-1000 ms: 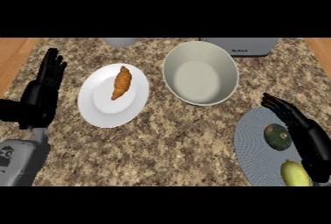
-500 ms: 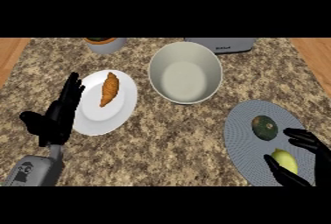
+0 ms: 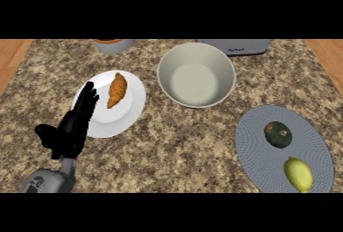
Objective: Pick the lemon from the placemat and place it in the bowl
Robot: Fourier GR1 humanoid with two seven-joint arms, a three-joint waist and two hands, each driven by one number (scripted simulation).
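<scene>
The lemon (image 3: 298, 174) is found lying on the grey placemat (image 3: 254, 149), near its lower edge, just below a dark green fruit (image 3: 277, 134). The bowl (image 3: 196, 74) is seen up and to the left, holding nothing. The left hand (image 3: 70, 131) is held open over the edge of a plate (image 3: 130, 113) bearing a croissant (image 3: 117, 89); nothing is gripped.

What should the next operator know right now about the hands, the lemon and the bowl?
Left hand: open, fingers straight, resting over the edge of the white plate that holds the croissant.
Right hand: not in view.
Lemon: lying on the grey placemat, near its lower right edge, beside a dark green squash.
Bowl: empty, up and left of the placemat.
Done: nothing yet; the lemon is not grasped.
Left: grasp the lemon, carry it to the bowl, release.
</scene>
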